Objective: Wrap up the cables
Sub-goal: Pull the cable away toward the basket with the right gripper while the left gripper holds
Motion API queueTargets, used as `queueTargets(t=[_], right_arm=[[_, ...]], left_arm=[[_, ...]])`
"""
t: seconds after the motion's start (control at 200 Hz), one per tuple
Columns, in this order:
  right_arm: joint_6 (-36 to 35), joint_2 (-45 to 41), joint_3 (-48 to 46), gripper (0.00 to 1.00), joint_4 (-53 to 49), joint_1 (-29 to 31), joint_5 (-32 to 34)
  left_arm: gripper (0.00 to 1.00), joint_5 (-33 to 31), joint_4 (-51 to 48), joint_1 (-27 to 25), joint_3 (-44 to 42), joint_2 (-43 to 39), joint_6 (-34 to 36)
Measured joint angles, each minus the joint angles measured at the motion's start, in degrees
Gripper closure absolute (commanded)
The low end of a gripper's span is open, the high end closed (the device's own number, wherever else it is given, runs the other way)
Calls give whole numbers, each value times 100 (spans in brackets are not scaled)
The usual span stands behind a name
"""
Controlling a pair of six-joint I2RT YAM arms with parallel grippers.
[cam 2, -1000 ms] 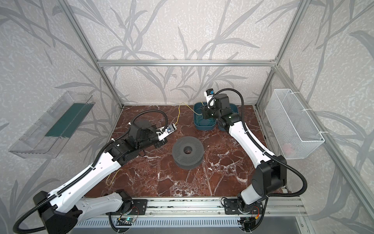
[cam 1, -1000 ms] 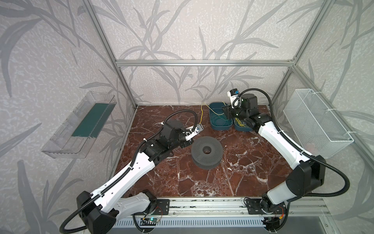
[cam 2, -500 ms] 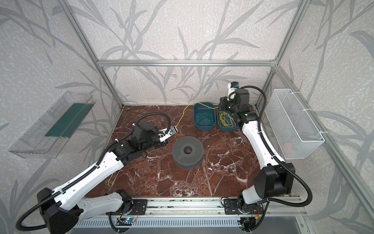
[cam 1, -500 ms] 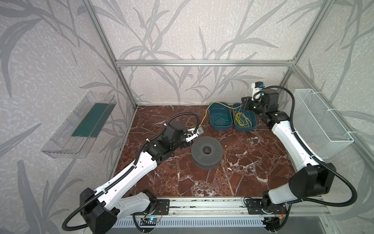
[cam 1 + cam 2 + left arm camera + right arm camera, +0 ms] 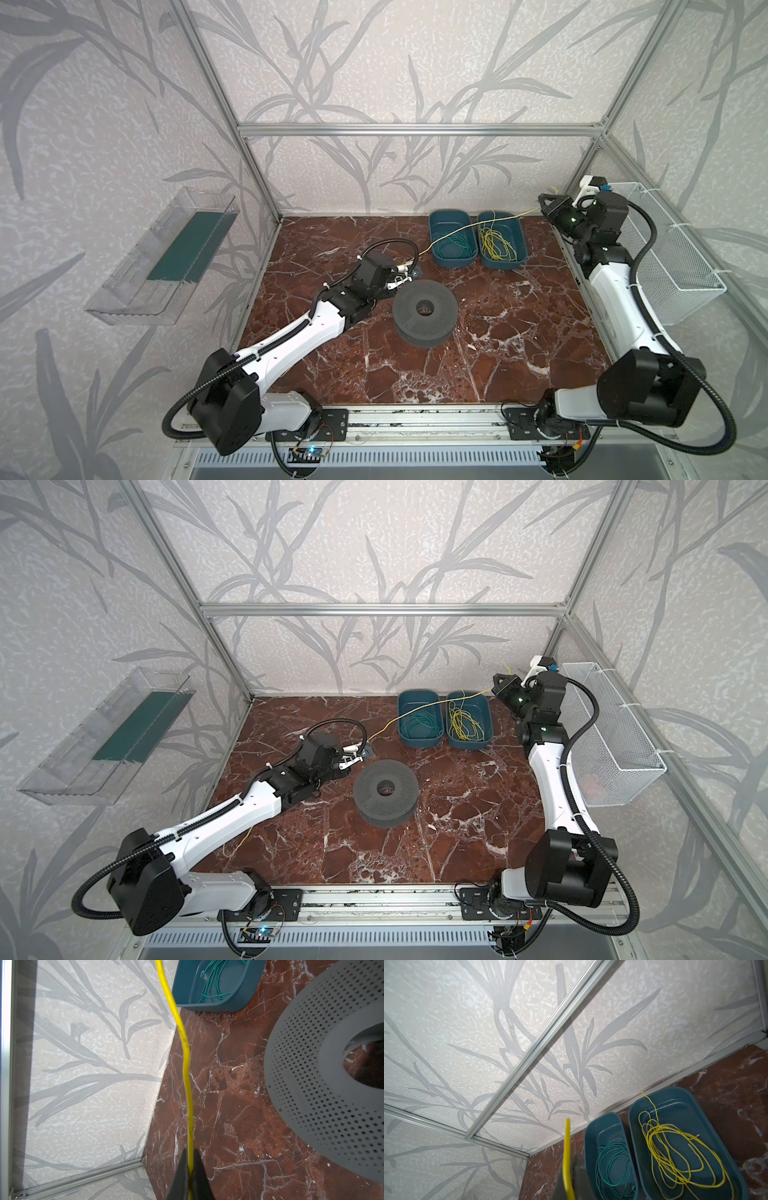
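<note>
A thin yellow cable [image 5: 186, 1076] hangs stretched in the air between my two grippers, passing over the teal bins. My left gripper [image 5: 409, 272] is shut on it partway along beside the grey perforated spool [image 5: 424, 307]. In the left wrist view the strand runs out from between the closed fingertips [image 5: 182, 1167]. My right gripper [image 5: 542, 203] is raised at the back right corner, shut on the cable [image 5: 566, 1147] with a short tip sticking out past it. More yellow cables [image 5: 496, 245] lie coiled in the right bin. The spool carries no cable.
Two teal bins stand at the back: the left one [image 5: 453, 262] holds green wire, the right one [image 5: 503, 267] the yellow coil. A white wire basket [image 5: 673, 257] hangs on the right wall next to the right arm. A clear tray [image 5: 162, 253] hangs on the left wall.
My right gripper closed on the yellow cable over the bins and swung back and right to the corner, drawing it out straight. The left gripper shifted slightly, still gripping the cable partway along.
</note>
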Motion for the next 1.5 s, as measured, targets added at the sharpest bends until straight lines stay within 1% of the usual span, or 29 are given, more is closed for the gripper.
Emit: queueTargets(t=[0.195,0.5,0.63,0.73,0.845,0.945,0.99,1.084,1.119,1.199,1.234,1.349,1.504], right_arm=[[376,0,-20,100,164,-22,-188],[815,-13,-382,100,363,-317,-426],[909,-17,-393,100,409,-345,-511],[997,-4,-391,100,525,-356,-695],[999,22,-398,100,649,-245,-739],[839,20,-400,100,702,-11,-608],[754,13,-400,100,715,66,-494],[564,-26,-400,100,695,142,-297],[494,-50,-400,100,682,173,-229],[337,-120,-404,100,610,238,-81],[280,-149,-417,100,605,267,-17],[144,-227,-485,100,570,308,146],[-31,-234,-544,100,498,328,426]], left_arm=[[100,-50,304,-4,-297,0,190],[100,-17,638,-13,-455,-11,291],[100,2,638,-35,-472,-48,295],[100,-31,516,-114,-472,-138,273],[100,-157,422,-138,-472,-177,236],[75,-389,258,-133,-470,-131,122],[59,-476,81,-109,-470,-101,44],[41,-566,-219,-79,-470,-68,-129],[37,-581,-308,-72,-468,-70,-208],[34,-535,-446,-76,-457,-83,-439],[29,-461,-522,-81,-457,-125,-540],[2,-46,-789,-92,-450,-525,-977],[1,756,-1102,-164,-380,-1589,-1722]])
